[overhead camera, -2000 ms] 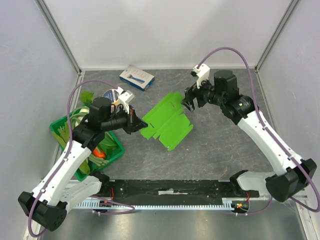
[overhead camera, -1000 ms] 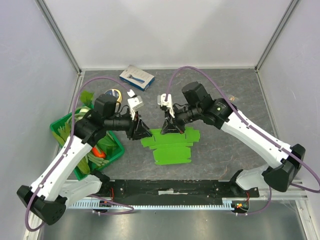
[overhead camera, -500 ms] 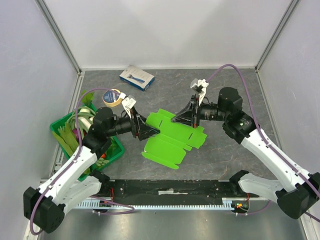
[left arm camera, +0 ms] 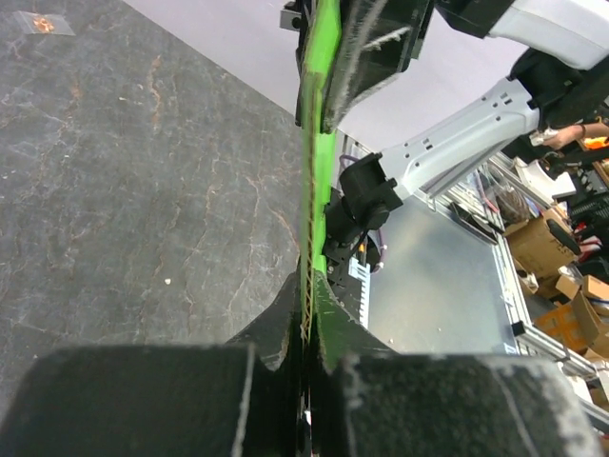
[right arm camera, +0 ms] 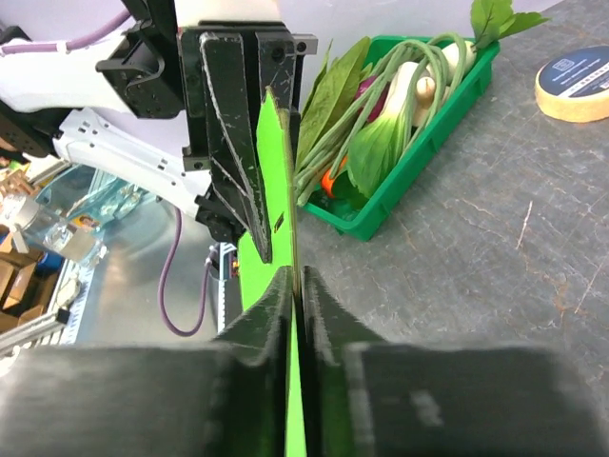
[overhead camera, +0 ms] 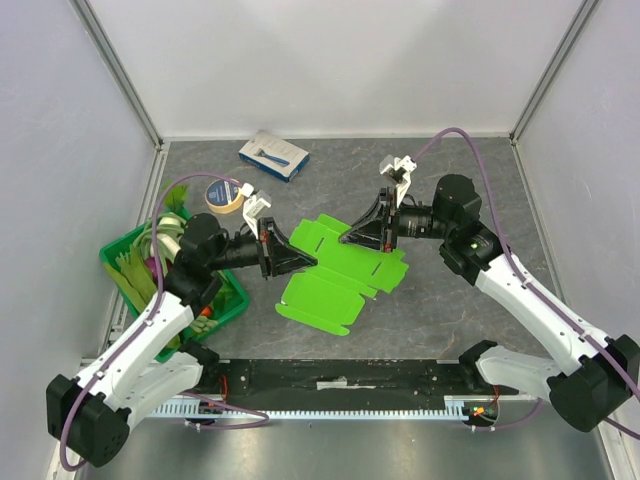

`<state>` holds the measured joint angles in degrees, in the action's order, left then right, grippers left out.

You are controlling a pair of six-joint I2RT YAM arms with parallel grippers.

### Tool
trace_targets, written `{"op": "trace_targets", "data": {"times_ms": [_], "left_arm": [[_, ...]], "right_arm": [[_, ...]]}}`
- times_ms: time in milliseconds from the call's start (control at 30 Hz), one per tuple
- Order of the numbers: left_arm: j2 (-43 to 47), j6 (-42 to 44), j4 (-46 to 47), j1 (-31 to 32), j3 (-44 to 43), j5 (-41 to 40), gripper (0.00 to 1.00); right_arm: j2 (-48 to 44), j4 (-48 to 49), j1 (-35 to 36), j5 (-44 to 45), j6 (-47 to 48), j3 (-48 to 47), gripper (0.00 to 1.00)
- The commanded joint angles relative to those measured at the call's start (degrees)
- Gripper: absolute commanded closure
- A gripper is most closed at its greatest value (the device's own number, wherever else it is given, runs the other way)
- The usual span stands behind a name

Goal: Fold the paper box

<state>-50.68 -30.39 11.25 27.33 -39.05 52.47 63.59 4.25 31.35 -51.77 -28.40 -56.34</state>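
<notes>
**Left gripper clamped on the paper box; right gripper's hold unconfirmed**

Left gripper (overhead camera: 298,262) is closed on the edge of the paper box (overhead camera: 335,285) that faces the green crate (overhead camera: 218,318); its wrist view shows the card nipped edge-on between the fingers (left arm camera: 285,328). Right gripper (overhead camera: 348,238) straddles the box edge farthest from the crate. The sheet runs between its close-set fingers (right arm camera: 276,305), but whether they press on it cannot be determined.

Paper box: unfolded, flat blank, just beside the crate on the side away from the left wall. It is raised between the two grippers, and its near flaps hang above the table (overhead camera: 450,180).

Handling, as judged: thin card, very light, limp across wide panels, stiff only along creases. It is likely to bow or tear at the tabs if pulled. Best held at panel edges close to a score line, not on loose flaps.

Not verifiable: score lines and tab slots under the grippers, and the sheet's underside. In both wrist views the box appears only as an edge-on strip.

Beyond the crate's far corner are a tape roll (overhead camera: 224,195) and, farther back, a blue-and-white carton (overhead camera: 273,155).
</notes>
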Motion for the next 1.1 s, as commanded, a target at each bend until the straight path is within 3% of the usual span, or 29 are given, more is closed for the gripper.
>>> {"op": "trace_targets", "data": {"times_ms": [0,33,133,200,233,267,300,333,433,533,767,1067], "left_arm": [[1.54,0.07,3.96,0.0,-2.26,2.46,0.98],[1.72,-0.02,2.65,0.0,-3.13,2.12,0.88],[1.63,-3.95,0.19,-2.01,-6.3,-0.43,0.27],[-1.6,-12.82,1.05,-7.36,-8.66,2.01,0.21],[-3.1,-17.46,4.54,-9.38,-8.33,5.16,0.23],[-4.59,-29.08,19.54,-12.45,-7.37,10.5,0.25],[-7.83,-33.81,26.04,-13.61,-5.71,11.77,0.28],[-9.16,-36.03,29.59,-14.32,-5.86,12.48,0.41],[-13.04,-35.53,30.58,-14.5,-7.54,13.98,0.57],[-13.66,-35.62,31.91,-14.06,-7.71,13.45,0.64],[-14.97,-33.16,30.51,-9.68,-9.38,14.68,0.7],[-15.95,-26.58,20.68,-4.84,-13.68,16.26,0.81]], "right_arm": [[1.44,0.67,0.9,-3.77,0.45,-2.37,1.0],[1.53,0.58,0.82,-4.21,1.06,-2.37,1.0],[0.92,0.49,0.81,-5.18,1.86,-1.59,1.0],[0.66,0.67,0.81,-6.67,2.56,-1.23,1.0],[0.66,1.02,0.9,-8.42,2.48,-1.06,1.0],[0.57,1.72,0.9,-8.78,1.95,-0.97,1.0],[0.57,1.73,0.9,-8.96,1.95,-0.88,1.0],[0.57,1.81,0.9,-9.23,2.04,-0.97,1.0],[0.74,1.73,0.9,-8.88,1.69,-1.23,1.0],[0.74,1.73,0.99,-8.35,1.42,-1.49,1.0],[2.59,0.94,2.04,-7.21,1.42,-1.85,1.0],[3.47,0.49,3.54,-4.84,1.69,-2.64,1.0]]}}
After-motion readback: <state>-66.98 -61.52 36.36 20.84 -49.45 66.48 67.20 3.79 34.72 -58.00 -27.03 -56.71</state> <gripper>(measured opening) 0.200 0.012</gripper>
